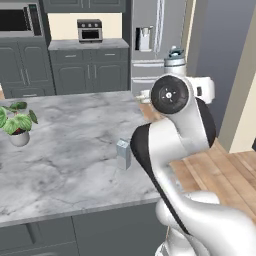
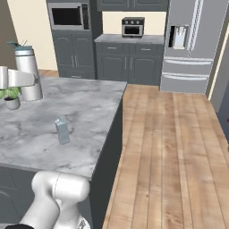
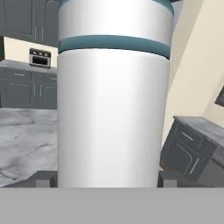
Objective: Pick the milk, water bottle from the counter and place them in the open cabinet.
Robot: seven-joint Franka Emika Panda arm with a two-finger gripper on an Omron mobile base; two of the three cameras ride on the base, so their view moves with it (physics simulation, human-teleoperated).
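Grey-white marble makes up the counter (image 1: 65, 150), the landmark for everything else. The water bottle (image 3: 113, 109) stands upright between the two dark fingertips (image 3: 43, 178) of the gripper (image 3: 105, 179), one tip at each side of its lower body, jaws clasped on it. In the right base view the bottle (image 2: 29, 74) appears above the counter's far left part, just beside a small potted plant (image 2: 11, 96), with the white hand reaching in from the left edge at its middle. In the left base view only its teal-capped top (image 1: 175, 59) rises behind the arm's round dark joint, past the counter's right end; whether its base touches the marble I cannot tell.

The milk (image 1: 123, 154) stands upright on the counter near its front right edge, well apart from the bottle. A plant (image 1: 17, 125) in a white pot sits at the counter's left side. Beyond the counter, a toaster oven (image 2: 133, 27) rests on the dark grey wall cabinets, with a steel fridge (image 2: 185, 44) to its right.
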